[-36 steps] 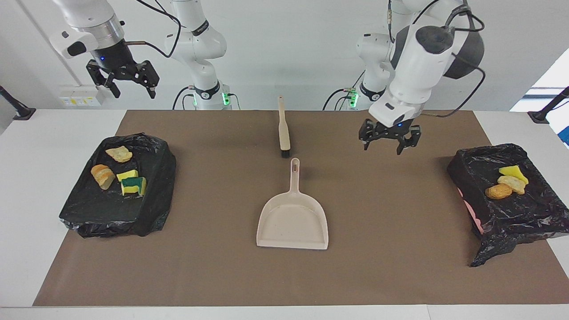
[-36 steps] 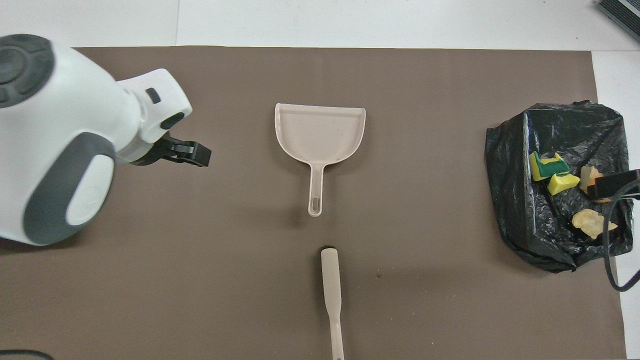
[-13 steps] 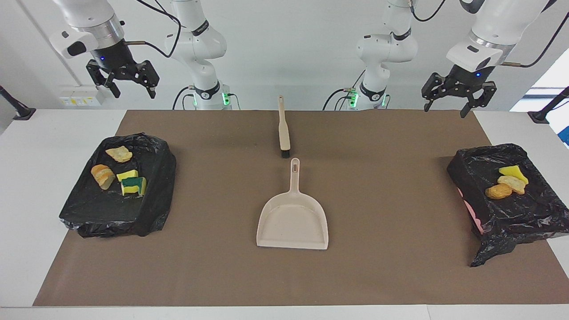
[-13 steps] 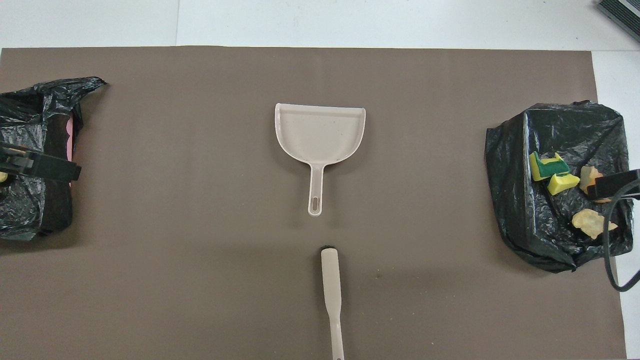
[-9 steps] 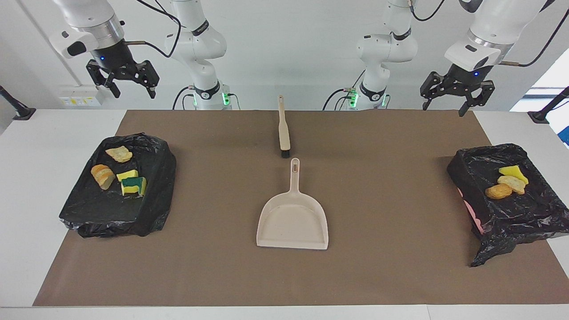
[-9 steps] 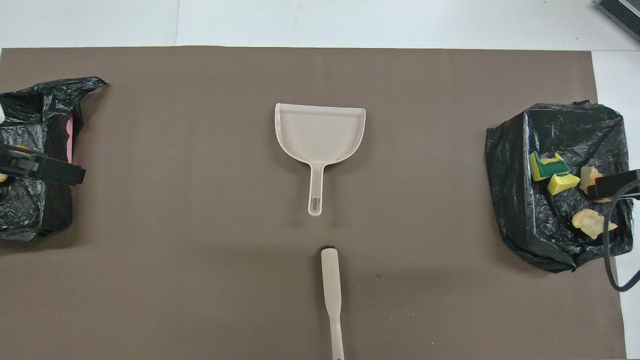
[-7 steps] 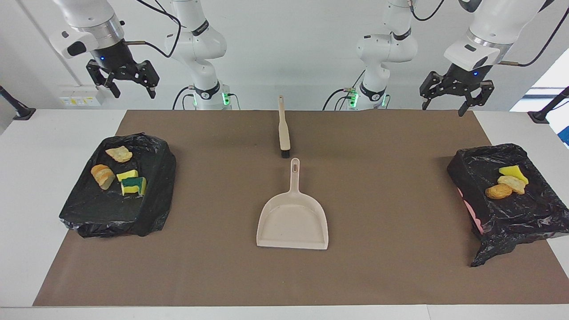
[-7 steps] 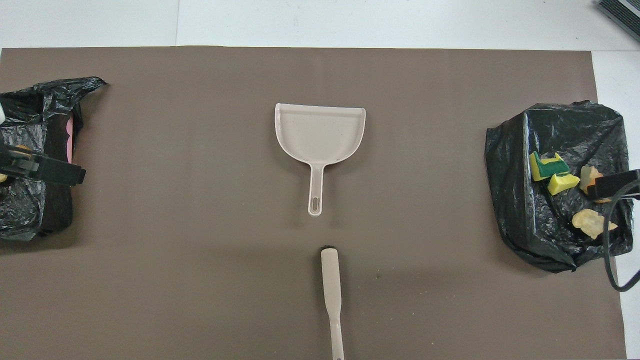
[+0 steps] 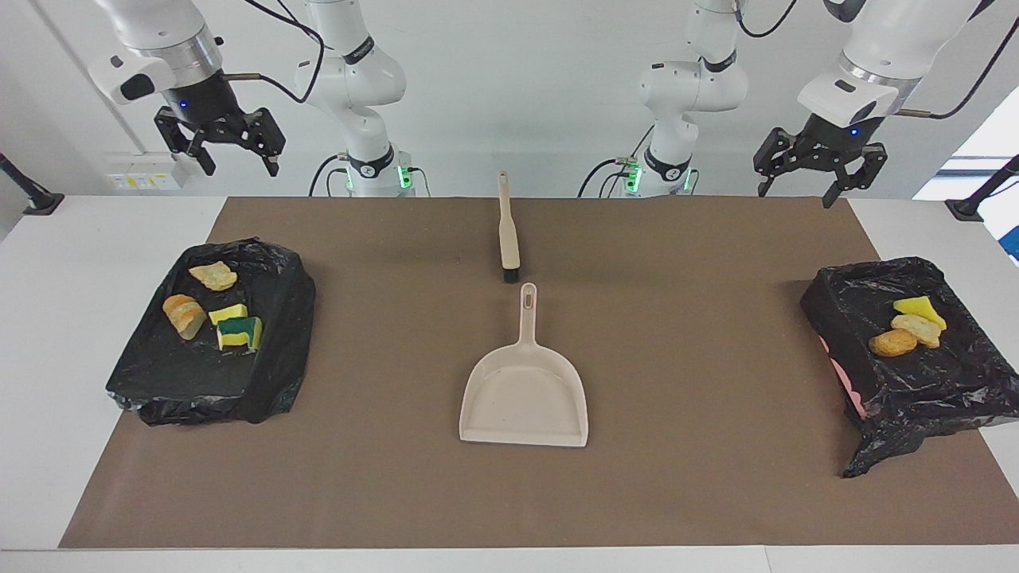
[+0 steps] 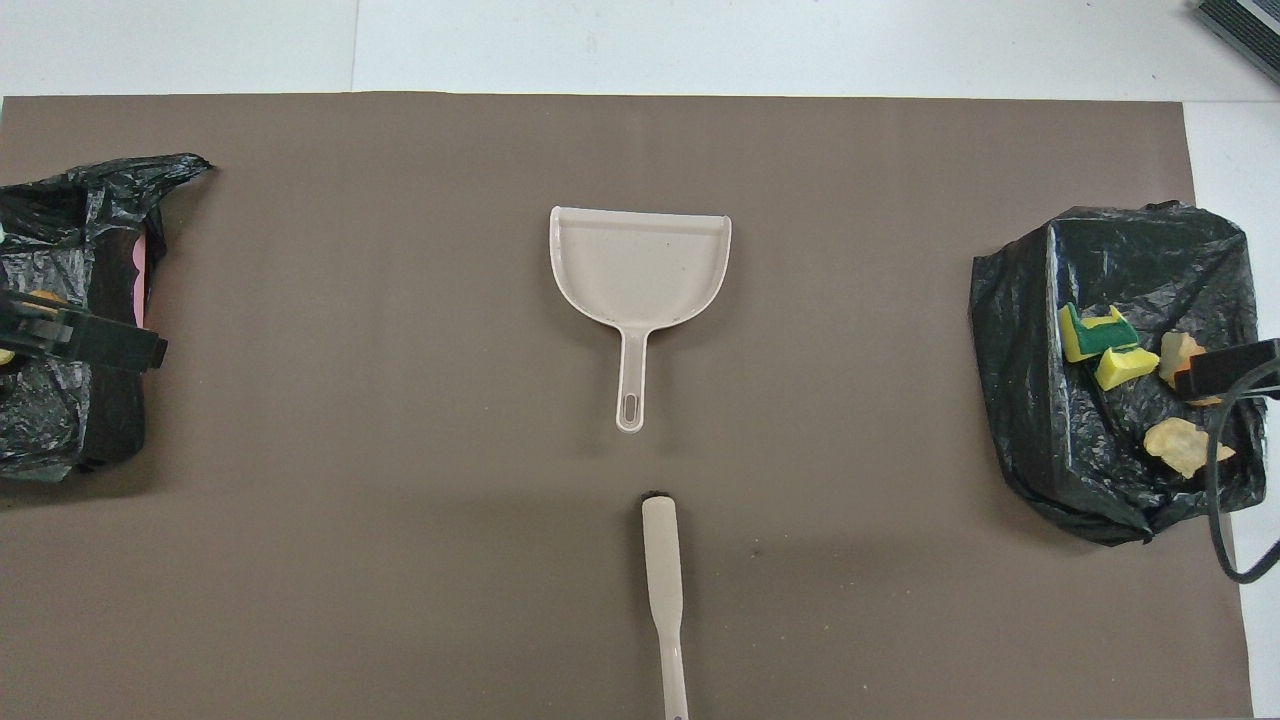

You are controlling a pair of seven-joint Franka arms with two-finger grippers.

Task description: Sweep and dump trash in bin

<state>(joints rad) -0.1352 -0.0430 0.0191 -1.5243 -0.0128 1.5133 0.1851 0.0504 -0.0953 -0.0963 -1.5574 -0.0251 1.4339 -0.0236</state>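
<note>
The trash lies in two black-bagged bins. The bin (image 9: 175,382) at the right arm's end holds a tan lump (image 9: 213,276), a bread-like lump (image 9: 184,315), a yellow sponge bit (image 9: 228,313) and a green-backed one (image 9: 239,333). The bin (image 9: 931,382) at the left arm's end holds a yellow sponge bit (image 9: 919,309), a pale lump (image 9: 915,328) and a tan-orange lump (image 9: 892,343). My right gripper (image 9: 239,159) hangs open and empty high above its bin. My left gripper (image 9: 796,191) hangs open and empty high above the other.
A beige dustpan (image 9: 524,398) lies mid-mat, its handle pointing toward the robots. A beige brush (image 9: 508,231) lies just past the handle's tip, nearer to the robots, bristles toward the pan. The brown mat (image 9: 716,477) covers most of the white table.
The left arm has swung up from over the mat beside the dustpan to high above the bin at its end. It has held almost still for the last second. The right arm has not moved.
</note>
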